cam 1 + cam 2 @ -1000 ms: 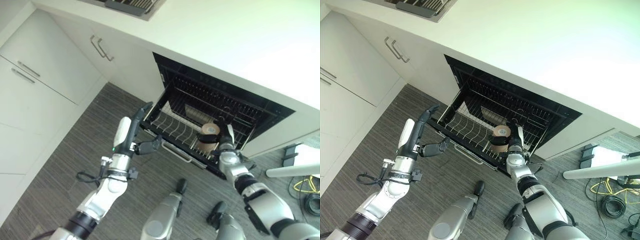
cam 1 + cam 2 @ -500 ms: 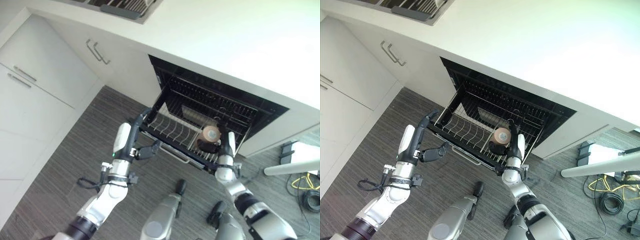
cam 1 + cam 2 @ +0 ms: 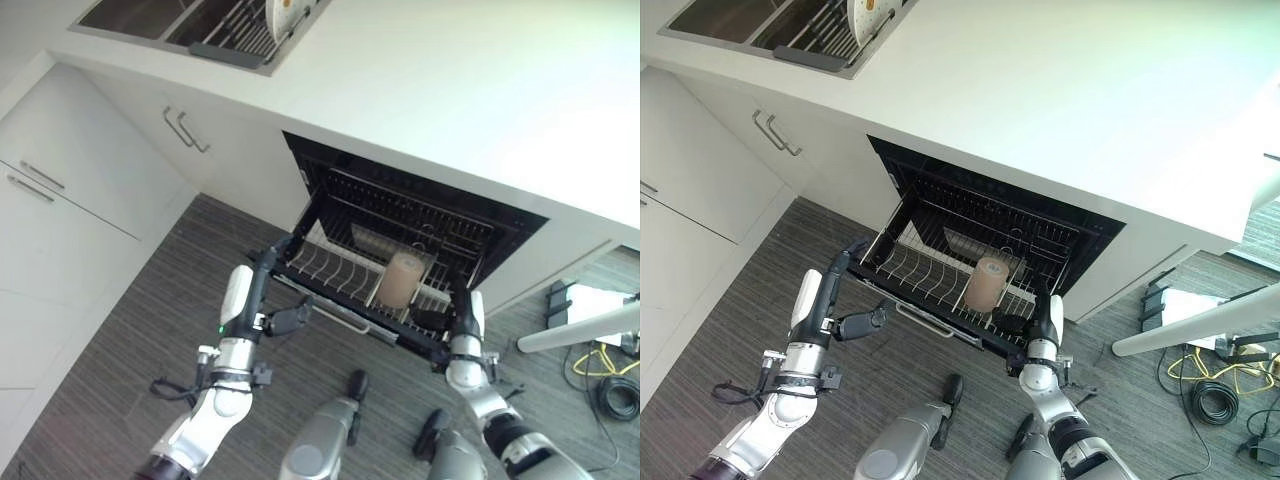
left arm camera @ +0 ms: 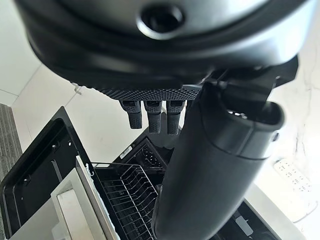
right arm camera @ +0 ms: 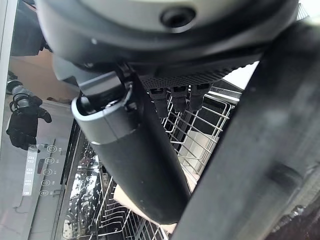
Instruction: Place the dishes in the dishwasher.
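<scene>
Dishwasher [image 3: 500, 215] stands open under the white tabletop [image 3: 450, 90], with its lower rack [image 3: 340, 270] drawn out over the grey striped floor [image 3: 120, 330]. A tan cup [image 3: 400, 279] stands upside down in the right part of the rack, among the wire tines. Right hand [image 3: 452, 308] is raised at the rack's front right corner, just beside the cup and a little nearer the robot; whether it touches the cup cannot be told from the head views. In the right wrist view the fingers [image 5: 180, 96] are straight and side by side, the thumb [image 5: 135, 155] extended apart from them, nothing pinched; the tan cup shows as a pale shape past the thumb, against the rack wires. Left hand [image 3: 836, 285] is held upright near the rack's front left corner, fingers straight and pointing towards the rack, thumb sticking out sideways, holding nothing; contact with the rack edge cannot be told. A long handle bar [image 3: 925, 322] runs along the rack's front between the two hands. White cabinet doors [image 3: 90, 200] stand to the left. In the sink [image 3: 760, 25] at the upper left a white plate [image 3: 868, 14] stands on edge in a wire drainer.
</scene>
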Available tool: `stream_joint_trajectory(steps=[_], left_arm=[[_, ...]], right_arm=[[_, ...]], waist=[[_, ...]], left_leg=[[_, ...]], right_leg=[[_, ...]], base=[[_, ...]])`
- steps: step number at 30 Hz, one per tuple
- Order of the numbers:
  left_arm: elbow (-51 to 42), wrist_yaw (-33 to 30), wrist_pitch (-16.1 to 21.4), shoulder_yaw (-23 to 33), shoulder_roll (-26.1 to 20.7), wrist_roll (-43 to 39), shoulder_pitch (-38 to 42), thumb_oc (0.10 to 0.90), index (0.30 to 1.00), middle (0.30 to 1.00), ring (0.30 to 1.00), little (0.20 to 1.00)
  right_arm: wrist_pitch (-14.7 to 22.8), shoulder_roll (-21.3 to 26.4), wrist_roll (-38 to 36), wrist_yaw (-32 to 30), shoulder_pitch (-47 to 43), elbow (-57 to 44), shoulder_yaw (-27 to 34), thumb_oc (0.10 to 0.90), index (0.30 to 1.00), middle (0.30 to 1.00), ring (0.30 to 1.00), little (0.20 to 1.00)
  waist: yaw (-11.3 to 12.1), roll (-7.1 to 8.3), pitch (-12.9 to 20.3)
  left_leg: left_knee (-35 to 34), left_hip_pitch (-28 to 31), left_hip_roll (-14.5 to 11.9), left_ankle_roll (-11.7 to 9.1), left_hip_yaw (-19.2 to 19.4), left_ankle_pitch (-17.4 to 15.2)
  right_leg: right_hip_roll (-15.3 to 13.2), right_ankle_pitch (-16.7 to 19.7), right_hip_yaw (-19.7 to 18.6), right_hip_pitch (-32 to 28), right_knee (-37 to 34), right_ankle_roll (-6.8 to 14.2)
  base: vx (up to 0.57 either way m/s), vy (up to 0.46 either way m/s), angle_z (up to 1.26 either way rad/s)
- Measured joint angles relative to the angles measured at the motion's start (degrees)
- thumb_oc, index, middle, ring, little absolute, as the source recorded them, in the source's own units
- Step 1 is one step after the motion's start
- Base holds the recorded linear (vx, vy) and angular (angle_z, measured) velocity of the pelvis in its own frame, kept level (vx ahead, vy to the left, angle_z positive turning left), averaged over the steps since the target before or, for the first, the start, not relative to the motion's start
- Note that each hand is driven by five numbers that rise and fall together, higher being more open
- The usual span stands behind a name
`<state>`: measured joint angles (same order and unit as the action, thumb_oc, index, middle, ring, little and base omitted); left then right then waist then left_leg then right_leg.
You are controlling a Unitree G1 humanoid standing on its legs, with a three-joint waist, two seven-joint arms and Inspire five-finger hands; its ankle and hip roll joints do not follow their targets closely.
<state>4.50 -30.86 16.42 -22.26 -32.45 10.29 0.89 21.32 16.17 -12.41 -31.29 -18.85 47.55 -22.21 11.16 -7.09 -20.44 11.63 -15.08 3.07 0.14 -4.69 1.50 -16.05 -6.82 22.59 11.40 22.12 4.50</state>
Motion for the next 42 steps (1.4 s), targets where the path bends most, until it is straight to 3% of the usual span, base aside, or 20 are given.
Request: stream_joint_trajectory(steps=[5,12,14,18,19,22,23,24,26,28,29,30,32,33,34,35,36,37,39,42], left_arm=[[-0.6,-0.09,0.02,3.53,2.03,0.15,-3.7,0.8,0.9,0.9,0.9,0.9],[-0.55,-2.64,-0.11,16.12,3.04,-1.23,-13.8,0.8,0.9,0.9,0.9,0.9],[0.08,-2.52,-0.11,17.57,3.14,-3.37,-13.48,0.8,0.9,0.9,0.9,0.9],[3.79,-2.32,1.46,16.65,7.21,-3.56,-13.19,0.8,0.9,0.9,0.9,0.9],[6.52,-2.5,1.47,16.66,9.1,-6.41,-13.07,0.8,0.9,0.9,0.9,0.9],[11.53,-4.58,1.42,15.79,10.1,-12.77,-11.65,0.8,0.9,0.9,0.9,0.9],[14.11,-5.5,1.27,16.01,11.21,-14.97,-10.28,0.8,0.9,0.9,0.9,0.9],[16.98,-6.04,0.86,16.13,12.16,-17.31,-8.85,0.8,0.9,0.9,0.9,0.9],[21.75,-5.96,-0.16,17.39,14.73,-22.47,-5.68,0.8,0.9,0.9,0.9,0.9],[31.0,-6.38,0.12,21.64,17.85,-23.87,-4.11,0.8,0.9,0.9,0.9,0.9],[34.44,-6.85,-0.07,23.86,18.21,-25.19,-4.45,0.8,0.9,0.9,0.9,0.9],[36.93,-7.69,-0.17,25.15,18.56,-26.08,-5.12,0.8,0.9,0.9,0.9,0.9],[40.89,-8.72,-0.11,27.08,18.77,-27.77,-6.61,0.8,0.9,0.9,0.9,0.9],[42.56,-8.83,-0.07,27.15,19.14,-28.09,-6.74,0.8,0.9,0.9,0.9,0.9],[44.7,-8.96,0.09,27.58,19.57,-28.07,-6.11,0.8,0.9,0.9,0.9,0.9],[45.6,-9.03,0.33,28.9,19.26,-28.08,-5.7,0.8,0.9,0.9,0.9,0.9],[45.68,-8.72,0.34,29.08,19.8,-28.15,-5.9,0.8,0.9,0.9,0.9,0.9],[47.43,-7.84,-0.21,29.11,20.55,-28.91,-5.1,0.8,0.9,0.9,0.9,0.9],[49.96,-4.67,-1.14,28.56,21.67,-32.61,-5.07,0.8,0.9,0.9,0.9,0.9],[58.45,7.05,-7.16,26.47,22.26,-38.16,-4.53,0.8,0.9,0.9,0.9,0.9]], right_arm=[[5.03,0.76,-3.34,3.49,11.21,-16.8,-0.47,0.8,0.9,0.9,0.9,0.9],[9.2,1.94,-4.87,12.0,24.66,-39.07,2.96,0.8,0.9,0.9,0.9,0.9],[9.76,3.76,-8.18,13.39,25.66,-42.31,6.85,0.8,0.9,0.9,0.9,0.9],[9.93,6.89,-8.61,13.29,24.87,-42.9,11.16,0.8,0.9,0.9,0.9,0.9],[9.32,6.83,-8.58,13.05,24.53,-43.9,11.44,0.8,0.9,0.9,0.9,0.9],[9.72,7.0,-9.64,12.49,24.34,-46.59,12.25,0.8,0.9,0.9,0.9,0.9],[9.82,6.92,-10.47,12.37,24.0,-46.7,13.45,0.8,0.9,0.9,0.9,0.9],[9.76,5.99,-11.5,11.62,24.04,-46.8,14.43,0.8,0.9,0.9,0.9,0.9],[9.63,3.83,-13.32,10.0,25.91,-48.73,18.17,0.8,0.9,0.9,0.9,0.9],[9.5,0.55,-13.53,10.01,26.26,-49.52,20.41,0.8,0.9,0.9,0.9,0.9],[9.53,0.34,-13.34,9.82,26.56,-50.2,19.91,0.8,0.9,0.9,0.9,0.9],[9.52,0.56,-12.99,8.98,27.62,-51.09,19.47,0.8,0.9,0.9,0.9,0.9],[9.66,3.11,-12.34,8.16,27.85,-53.62,18.97,0.8,0.9,0.9,0.9,0.9],[9.77,4.5,-12.34,7.95,27.13,-54.55,18.95,0.8,0.9,0.9,0.9,0.9],[10.09,5.59,-12.33,7.91,26.44,-54.76,18.67,0.8,0.9,0.9,0.9,0.9],[11.14,5.65,-12.28,7.96,26.11,-55.24,18.52,0.8,0.9,0.9,0.9,0.9],[12.08,7.88,-12.31,7.68,26.02,-56.38,18.89,0.8,0.9,0.9,0.9,0.9],[12.66,8.78,-11.88,7.67,25.21,-54.86,19.08,0.8,0.9,0.9,0.9,0.9],[12.35,8.69,-11.8,7.44,25.13,-53.56,18.83,0.8,0.9,0.9,0.9,0.9],[11.98,8.95,-11.81,7.12,25.09,-53.97,19.4,0.8,0.9,0.9,0.9,0.9]], waist=[[-0.64,0.98,2.45],[-4.67,6.02,6.96],[-5.89,6.36,7.31],[-6.9,5.65,7.22],[-7.83,5.27,7.05],[-10.08,4.82,7.08],[-10.29,5.7,6.55],[-10.6,6.59,6.45],[-11.1,7.64,6.95],[-11.19,7.44,7.12],[-11.01,6.68,7.07],[-11.46,6.52,7.01],[-11.66,6.99,7.26],[-11.33,6.66,7.23],[-11.42,7.11,7.24],[-12.93,10.48,7.38],[-13.19,8.98,7.66],[-13.48,9.72,7.07],[-14.18,8.17,7.43],[-15.16,7.88,7.93]], left_leg=[[-0.17,2.16,-0.32,-0.46,0.19,-0.72],[-0.17,6.47,-2.32,-0.03,3.86,-3.65],[-0.96,8.03,-5.45,0.48,12.52,-3.57],[-0.25,9.98,-2.47,0.28,11.05,-2.6],[9.81,7.92,-6.53,-1.8,11.73,-7.64],[10.14,11.53,-10.98,-4.83,10.12,-10.74],[8.91,12.92,-9.06,-5.91,11.45,-11.94],[10.1,12.76,-6.97,-3.88,13.23,-12.86],[14.95,10.38,-3.51,1.27,14.51,-15.87],[16.25,9.45,-3.12,4.93,15.8,-16.98],[16.19,9.13,-3.9,4.69,15.38,-16.35],[14.15,9.75,-3.97,5.78,14.93,-15.26],[5.45,11.52,-2.25,4.91,13.84,-10.31],[0.98,12.68,-1.23,-0.4,13.55,-8.51],[1.12,12.55,-1.71,-12.69,14.68,-11.72],[12.05,8.08,-1.76,0.65,15.52,-15.02],[13.17,7.88,-6.04,-0.07,11.44,-16.25],[13.51,7.98,-3.1,0.39,10.96,-16.18],[9.84,9.43,-1.65,1.41,10.37,-14.52],[2.24,12.49,3.42,3.17,10.04,-11.14]], right_leg=[[0.49,0.04,0.16,-2.73,-1.43,0.07],[2.12,-0.89,-1.97,-6.71,-2.48,-0.2],[1.85,-0.94,-1.21,-8.01,-2.37,-0.27],[-2.45,-2.99,-3.86,-7.97,1.2,0.4],[-3.14,-2.0,-4.42,-8.31,1.04,2.21],[-4.5,-0.89,-8.8,-7.85,1.17,4.74],[-6.65,0.42,-10.89,-7.87,-0.16,5.81],[-8.27,2.2,-11.71,-8.52,-2.83,4.51],[-10.62,7.63,-12.16,-11.51,-9.13,-1.41],[-11.43,24.05,-10.42,-8.78,-9.1,0.0],[-9.18,22.33,-10.48,-6.34,-4.65,2.58],[-4.79,15.11,-11.29,-5.36,0.49,3.38],[4.33,5.96,-9.72,-5.34,4.7,0.92],[9.03,4.15,-6.94,-5.47,4.34,-1.44],[13.02,3.13,-7.25,-6.22,1.42,-4.53],[11.96,2.64,-11.31,-7.06,-0.19,-5.05],[12.48,-2.36,-14.28,-6.4,2.3,-1.42],[11.36,-6.36,-17.58,-5.69,5.23,-0.29],[15.51,-7.67,-19.45,-3.28,6.12,-1.45],[16.38,-6.62,-17.9,1.54,6.08,-3.04]], base=[[0.0,-0.052,-0.04],[0.06,-0.084,-0.15],[0.01,0.081,0.19],[0.01,0.508,0.11],[0.07,0.823,0.01],[0.05,0.575,-0.25],[0.06,0.444,-0.62],[0.06,0.478,-0.43],[0.01,0.529,0.0],[-0.05,0.407,-0.11],[-0.03,0.282,-0.22],[-0.02,0.292,0.05],[0.01,0.203,0.4],[0.07,0.119,0.4],[0.08,0.067,0.7],[0.16,0.06,0.86],[0.17,0.05,0.92],[0.2,0.045,0.63],[0.14,0.012,0.42],[0.18,-0.009,0.29]])
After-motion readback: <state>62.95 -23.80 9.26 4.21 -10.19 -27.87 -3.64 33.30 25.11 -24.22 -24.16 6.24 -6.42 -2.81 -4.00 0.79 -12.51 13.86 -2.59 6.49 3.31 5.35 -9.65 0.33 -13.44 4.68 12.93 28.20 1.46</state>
